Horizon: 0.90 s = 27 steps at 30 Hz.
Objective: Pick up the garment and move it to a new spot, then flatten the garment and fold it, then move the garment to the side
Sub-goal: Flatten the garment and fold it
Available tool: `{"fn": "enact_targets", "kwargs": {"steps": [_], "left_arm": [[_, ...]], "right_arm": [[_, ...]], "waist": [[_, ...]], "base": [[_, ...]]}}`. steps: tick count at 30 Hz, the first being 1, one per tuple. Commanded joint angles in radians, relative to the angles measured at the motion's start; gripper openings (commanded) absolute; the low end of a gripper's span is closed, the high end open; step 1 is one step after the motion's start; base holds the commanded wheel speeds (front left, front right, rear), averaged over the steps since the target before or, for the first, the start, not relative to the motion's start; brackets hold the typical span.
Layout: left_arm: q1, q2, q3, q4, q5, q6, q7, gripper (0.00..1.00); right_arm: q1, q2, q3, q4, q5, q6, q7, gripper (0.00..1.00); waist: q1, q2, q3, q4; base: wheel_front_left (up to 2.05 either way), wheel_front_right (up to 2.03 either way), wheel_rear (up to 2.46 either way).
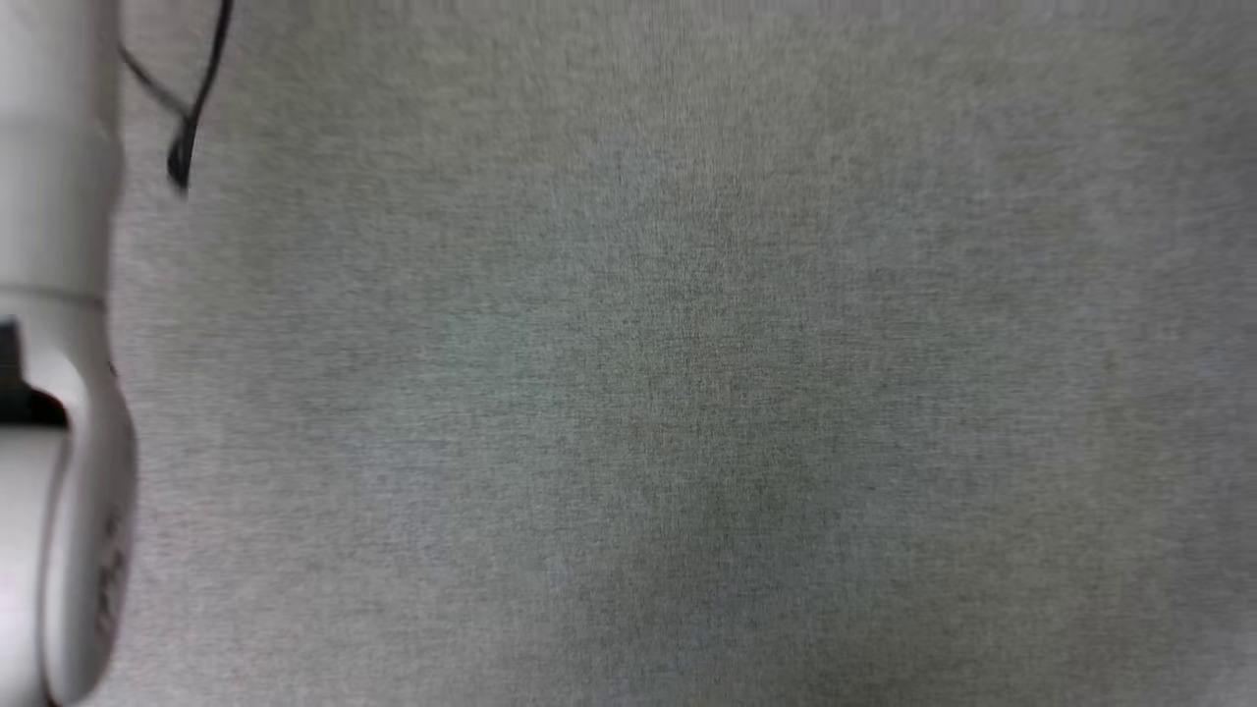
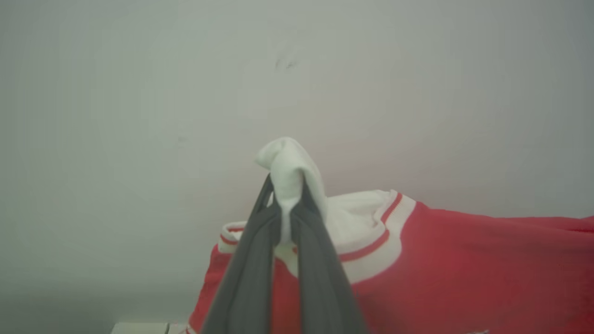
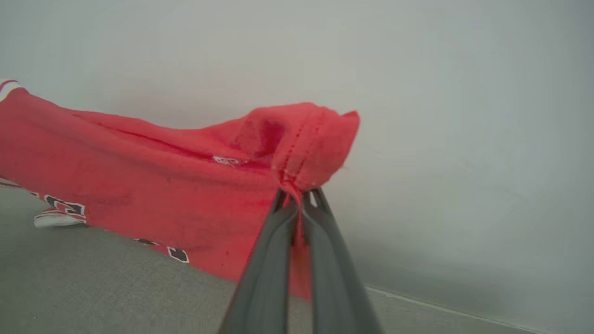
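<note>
The garment point(image 2: 464, 269) is a red shirt with white sleeves and red-and-white striped trim, and it hangs stretched in the air. My left gripper point(image 2: 287, 197) is shut on a bunched piece of its white sleeve. My right gripper point(image 3: 299, 197) is shut on a stitched red hem corner of the garment point(image 3: 139, 185). In the right wrist view the shirt's lower part, with black lettering outlined in white, touches the grey fabric surface point(image 3: 93, 287). A pale forearm point(image 1: 59, 393) runs along the left edge of the head view.
The grey cloth-covered surface point(image 1: 687, 393) spreads across the head view. A thin black cable point(image 1: 191, 108) hangs beside the forearm. A plain pale wall point(image 3: 464, 116) stands behind the shirt, meeting the surface at a low edge point(image 3: 441, 308).
</note>
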Motion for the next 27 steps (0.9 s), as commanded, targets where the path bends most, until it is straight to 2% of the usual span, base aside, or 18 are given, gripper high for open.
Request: {"fn": "enact_targets", "kwargs": {"steps": [1,8,14,21,27], "left_arm": [[0.041,0.002,0.009,0.004,-0.007,-0.007,-0.005,0.0],[0.363,-0.019,0.036,-0.054,-0.016,-0.022,-0.009,0.0],[0.718,-0.034,0.079,-0.206,-0.007,-0.001,-0.008,0.0],[1.121,-0.04,0.122,-0.416,-0.032,0.048,-0.008,0.0],[1.396,-0.02,0.127,-0.617,-0.035,0.113,0.045,0.0]], "right_arm": [[0.038,-0.002,0.019,0.007,0.011,-0.001,-0.006,0.0],[0.307,-0.009,0.081,0.016,0.093,-0.001,-0.053,0.0],[0.569,-0.027,0.107,-0.017,0.152,-0.001,-0.099,0.0],[0.86,-0.029,0.09,-0.085,0.199,-0.001,-0.131,0.0],[1.088,-0.067,0.038,-0.182,0.185,-0.002,-0.137,0.0]], "waist": [[-0.0001,0.0,-0.054,0.005],[-0.0001,0.0,-0.232,0.014],[-0.0001,0.0,-0.389,0.019],[-0.0001,0.0,-0.528,0.008],[-0.0001,0.0,-0.601,0.009]], "base": [[0.0,0.0,0.0],[0.0,0.0,0.0],[0.0,0.0,0.0],[0.0,0.0,0.0],[0.0,0.0,0.0]]}}
